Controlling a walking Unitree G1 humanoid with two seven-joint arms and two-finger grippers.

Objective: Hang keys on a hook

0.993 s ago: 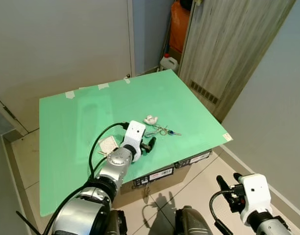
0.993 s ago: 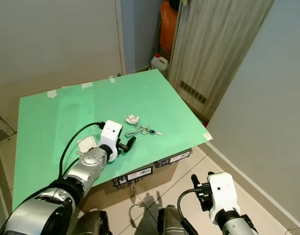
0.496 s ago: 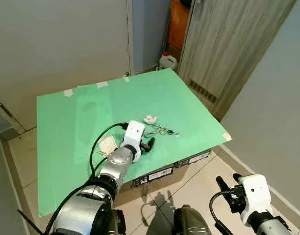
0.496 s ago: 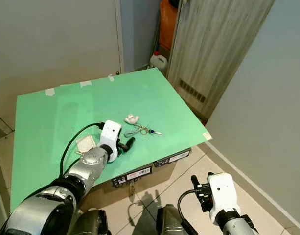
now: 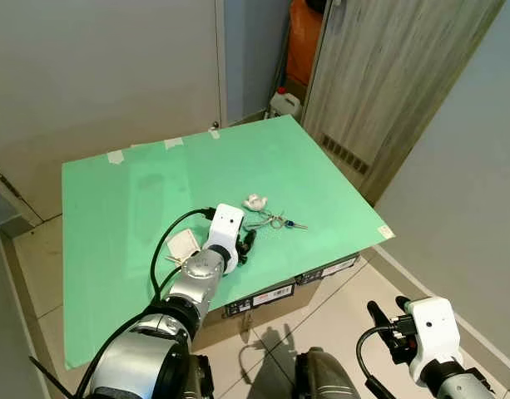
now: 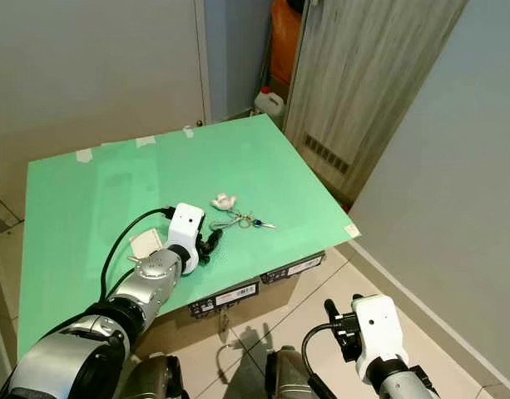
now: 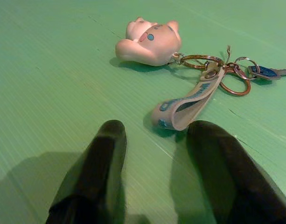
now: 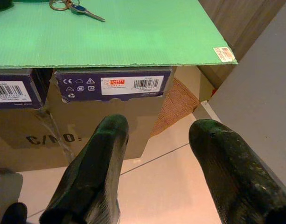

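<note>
Two fingers of left tool [image 7: 156,154] spread, empty, flanking keys' [image 7: 212,79] strap end on green surface [image 5: 138,208]; approach step, next: advance and close.

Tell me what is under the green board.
Under the green board, cardboard boxes show at its front edge, with purple label strips and barcode stickers. Tiled floor lies below. The boxes farther back are hidden by the board. The keys lie on top.
</note>
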